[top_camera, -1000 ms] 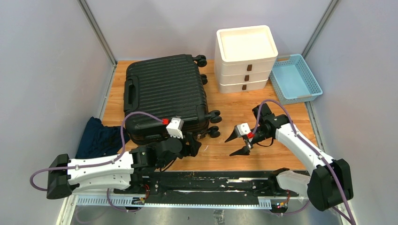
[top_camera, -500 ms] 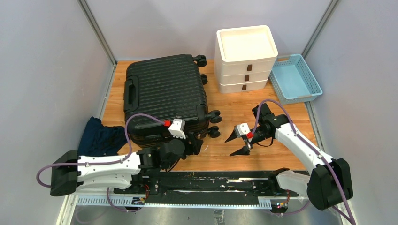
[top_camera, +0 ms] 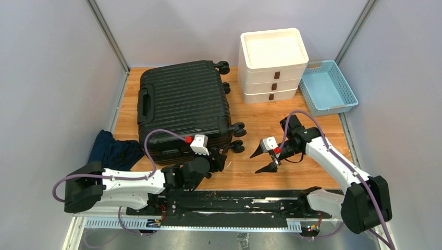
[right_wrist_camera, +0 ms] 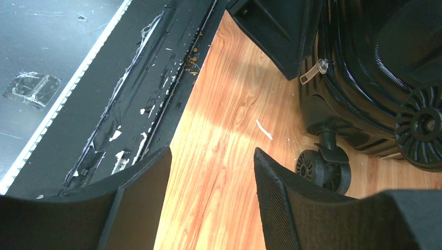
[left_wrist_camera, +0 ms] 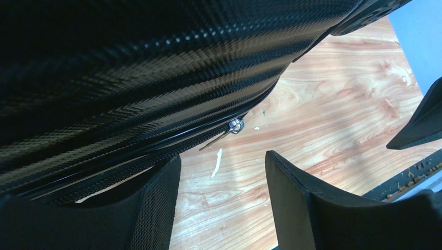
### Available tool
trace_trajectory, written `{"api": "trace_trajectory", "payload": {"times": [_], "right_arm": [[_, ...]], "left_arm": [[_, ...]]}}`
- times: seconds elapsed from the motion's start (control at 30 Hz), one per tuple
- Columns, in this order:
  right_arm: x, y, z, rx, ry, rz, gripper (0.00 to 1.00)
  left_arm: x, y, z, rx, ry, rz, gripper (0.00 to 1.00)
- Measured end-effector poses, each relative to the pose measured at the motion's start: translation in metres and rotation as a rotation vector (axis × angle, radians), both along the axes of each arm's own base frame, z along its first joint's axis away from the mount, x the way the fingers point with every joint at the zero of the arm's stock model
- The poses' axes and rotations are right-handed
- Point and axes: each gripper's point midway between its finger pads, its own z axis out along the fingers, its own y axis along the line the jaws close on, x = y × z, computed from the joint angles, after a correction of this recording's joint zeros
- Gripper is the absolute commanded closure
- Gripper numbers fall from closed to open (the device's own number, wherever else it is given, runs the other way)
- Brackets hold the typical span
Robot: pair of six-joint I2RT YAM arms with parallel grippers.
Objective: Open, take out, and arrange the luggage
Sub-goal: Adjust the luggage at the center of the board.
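The luggage (top_camera: pixel 180 101), a large black ribbed hard-shell suitcase, lies flat and closed at the table's left, wheels pointing right. My left gripper (top_camera: pixel 219 159) sits low at its near right corner, open, with bare wood between its fingers. In the left wrist view the shell (left_wrist_camera: pixel 130 67) fills the top, and the silver zipper pull (left_wrist_camera: pixel 234 126) hangs just beyond the left gripper (left_wrist_camera: pixel 223 166), untouched. My right gripper (top_camera: pixel 258 162) hovers open to the right of the wheels. Its own view shows the right gripper (right_wrist_camera: pixel 212 156) over wood, the zipper pull (right_wrist_camera: pixel 312 70) and a wheel (right_wrist_camera: pixel 323 166).
A white stacked drawer unit (top_camera: pixel 272 65) stands at the back, with a light-blue mesh basket (top_camera: pixel 328 86) to its right. A dark blue cloth (top_camera: pixel 112 152) lies on the table's near left corner. A black rail (top_camera: pixel 234 200) runs along the near edge.
My left arm has slid to the right along the suitcase's near side, and its jaws have narrowed a little. The right arm has not moved.
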Motion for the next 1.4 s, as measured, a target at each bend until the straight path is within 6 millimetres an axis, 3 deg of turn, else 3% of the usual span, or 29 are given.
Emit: {"api": "trace_trajectory", "payload": {"times": [0.43,0.63,0.93,1.1,1.2,1.27,1.33,1.4], "right_arm": [[0.001,-0.002,0.001,-0.007,0.023,-0.02,0.34],[0.021,-0.009,0.022,-0.002,0.033,-0.108,0.29],[0.06,-0.004,0.089,0.009,-0.017,-0.185,0.25],[0.094,0.017,0.121,-0.04,-0.011,-0.185,0.03],[0.103,0.033,0.114,-0.105,0.009,-0.168,0.0],[0.108,0.043,0.107,-0.157,0.021,-0.162,0.0],[0.114,0.051,0.098,-0.21,0.029,-0.166,0.0],[0.121,0.055,0.09,-0.257,0.032,-0.178,0.0]], "left_arm": [[0.003,-0.004,-0.003,0.011,-0.03,-0.008,0.38],[-0.003,-0.01,0.003,0.013,-0.039,-0.077,0.38],[-0.036,-0.018,0.059,0.004,-0.123,-0.352,0.34],[-0.048,-0.016,0.123,0.121,-0.227,-0.498,0.2],[-0.049,-0.012,0.168,0.218,-0.314,-0.566,0.16],[-0.045,-0.007,0.186,0.306,-0.358,-0.597,0.15],[-0.038,0.001,0.192,0.419,-0.383,-0.62,0.13],[-0.031,0.01,0.185,0.543,-0.399,-0.646,0.11]]}}
